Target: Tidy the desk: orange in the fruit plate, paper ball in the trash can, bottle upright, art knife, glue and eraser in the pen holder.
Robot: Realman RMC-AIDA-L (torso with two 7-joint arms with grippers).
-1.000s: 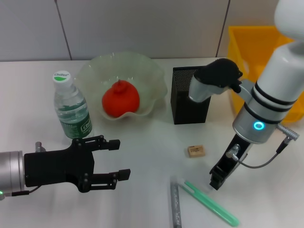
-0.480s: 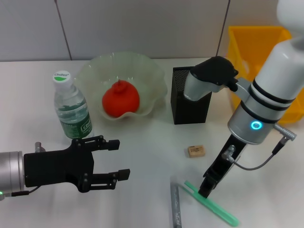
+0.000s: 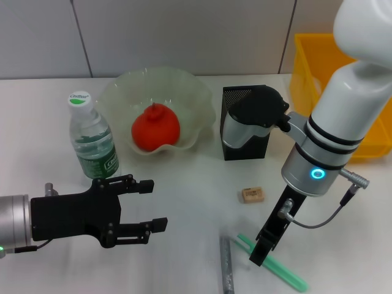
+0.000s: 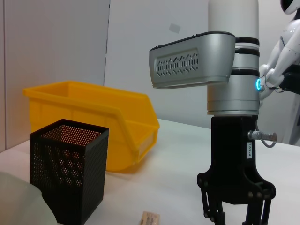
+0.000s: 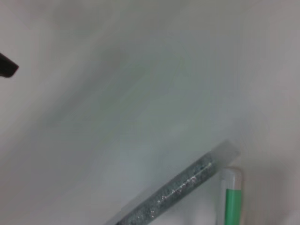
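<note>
One orange, one bottle, one eraser.

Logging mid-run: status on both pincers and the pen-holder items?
Right pincer low over the green plastic art knife, open, empty. Left pincer open, parked near-left. Grey glitter glue stick lies right beside the knife; tan eraser apart.

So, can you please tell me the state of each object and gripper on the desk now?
orange: inside fruit plate
bottle: upright, capped
pen holder: upright
eraser: lying on desk
art knife: lying on desk, under right gripper
glue: lying beside art knife
left gripper: open, holds nothing
right gripper: low over art knife
</note>
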